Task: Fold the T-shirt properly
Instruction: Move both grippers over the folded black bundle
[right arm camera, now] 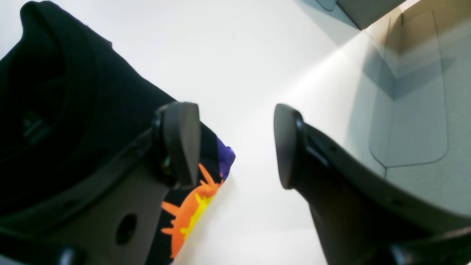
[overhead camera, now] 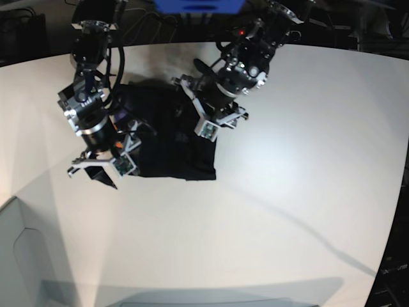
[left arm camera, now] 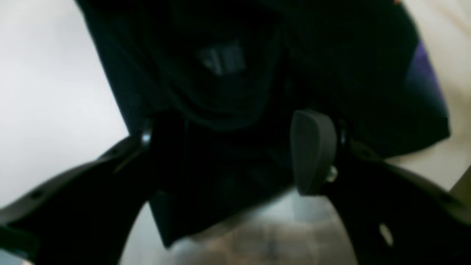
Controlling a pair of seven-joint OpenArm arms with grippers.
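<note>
A broad white rounded worktop (overhead camera: 300,160) fills the base view, with dark clutter and cables beyond its far edge and a pale grey panel (overhead camera: 22,256) at its near left corner. Long soft shadows cross the near half of the worktop.

Near to far: the right gripper (right arm camera: 235,145) hangs over the worktop just at the left edge of the cloth, its two dark grey pads (right arm camera: 182,141) standing well apart with the cloth's printed edge and bare white surface between them. In its wrist view one finger lies in front of the cloth's edge; whether it touches the cloth cannot be told.

The large black short-sleeved T-shirt (overhead camera: 169,144) lies in the far left part of the worktop as a compact, roughly rectangular bundle, its near edge straight and its near right corner squared. An orange, yellow and purple sunburst print (right arm camera: 195,206) shows along the shirt's edge beside the right gripper. A small pale label (left arm camera: 222,60), blurred, sits inside the curved neckline in the left wrist view.

Farther back, the left gripper (left arm camera: 235,154) is over the far right part of the shirt, its jaws spread wide with black cloth filling the space between them. That view is blurred, and whether the pads press the cloth cannot be told.
</note>
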